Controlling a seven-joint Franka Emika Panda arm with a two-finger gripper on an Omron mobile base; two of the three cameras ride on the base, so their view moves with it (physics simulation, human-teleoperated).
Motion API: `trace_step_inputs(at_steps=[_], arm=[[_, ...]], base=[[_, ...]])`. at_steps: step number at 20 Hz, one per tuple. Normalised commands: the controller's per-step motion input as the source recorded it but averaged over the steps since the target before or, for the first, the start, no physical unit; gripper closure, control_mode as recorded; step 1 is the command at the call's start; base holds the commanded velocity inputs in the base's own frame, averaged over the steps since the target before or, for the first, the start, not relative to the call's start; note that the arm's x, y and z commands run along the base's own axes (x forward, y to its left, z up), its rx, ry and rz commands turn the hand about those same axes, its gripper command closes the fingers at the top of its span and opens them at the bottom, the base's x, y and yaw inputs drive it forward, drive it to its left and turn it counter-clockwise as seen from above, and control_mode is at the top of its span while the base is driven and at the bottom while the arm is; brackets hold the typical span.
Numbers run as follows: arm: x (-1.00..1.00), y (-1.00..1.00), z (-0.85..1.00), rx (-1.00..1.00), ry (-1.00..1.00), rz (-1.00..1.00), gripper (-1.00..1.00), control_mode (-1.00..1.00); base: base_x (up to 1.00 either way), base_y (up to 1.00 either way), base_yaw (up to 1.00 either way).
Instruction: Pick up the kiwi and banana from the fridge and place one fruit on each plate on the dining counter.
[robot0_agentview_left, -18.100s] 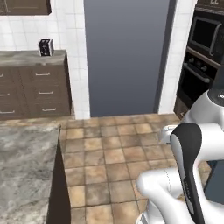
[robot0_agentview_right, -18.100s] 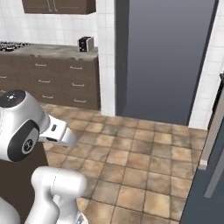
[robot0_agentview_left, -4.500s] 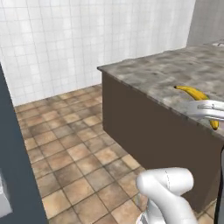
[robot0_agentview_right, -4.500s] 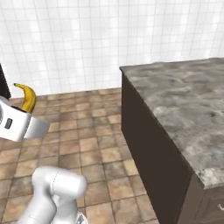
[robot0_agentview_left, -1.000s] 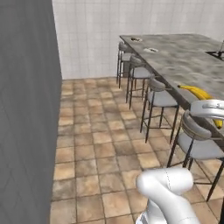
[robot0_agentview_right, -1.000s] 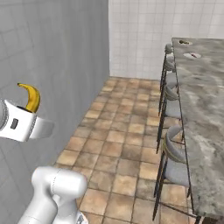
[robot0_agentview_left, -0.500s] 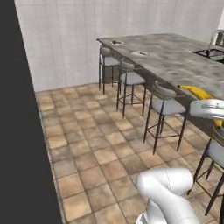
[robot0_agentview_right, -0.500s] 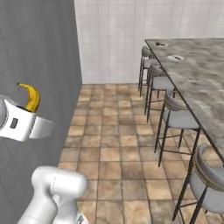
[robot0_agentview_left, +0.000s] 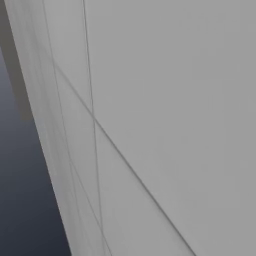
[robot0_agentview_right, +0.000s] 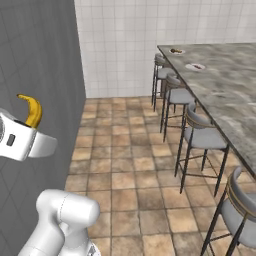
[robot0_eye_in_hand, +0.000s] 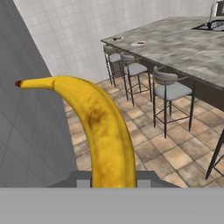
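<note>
Banana (robot0_eye_in_hand: 103, 131) is riding upright in the tool (robot0_agentview_right: 26, 131), clamped tight at its lower end, while stools (robot0_agentview_right: 202, 137) are lining the tabletop (robot0_agentview_right: 225, 85) beyond.

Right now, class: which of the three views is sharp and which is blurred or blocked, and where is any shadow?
Left base view: blocked by a blurred pale surface. Right base view: sharp, evenly lit, faint shadows under the stools. Hand view: the banana looms large and soft-edged; the dining counter behind stays clear.
</note>
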Motion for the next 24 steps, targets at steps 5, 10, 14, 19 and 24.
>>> trace_step_inputs(at_steps=[5, 10, 14, 19, 24], arm=[[0.00, 0.00, 0.00, 0.00, 0.00, 0.00, 1.00, 1.00], [0.00, 0.00, 0.00, 0.00, 0.00, 0.00, 1.00, 1.00], [0.00, 0.00, 0.00, 0.00, 0.00, 0.00, 1.00, 1.00], [0.00, 0.00, 0.00, 0.00, 0.00, 0.00, 1.00, 1.00], [0.00, 0.00, 0.00, 0.00, 0.00, 0.00, 1.00, 1.00]], base=[[0.98, 0.93, -0.42], [1.00, -0.02, -0.15], [1.00, -0.32, 0.00], [1.00, 0.25, -0.11], [1.00, 0.76, -0.33]])
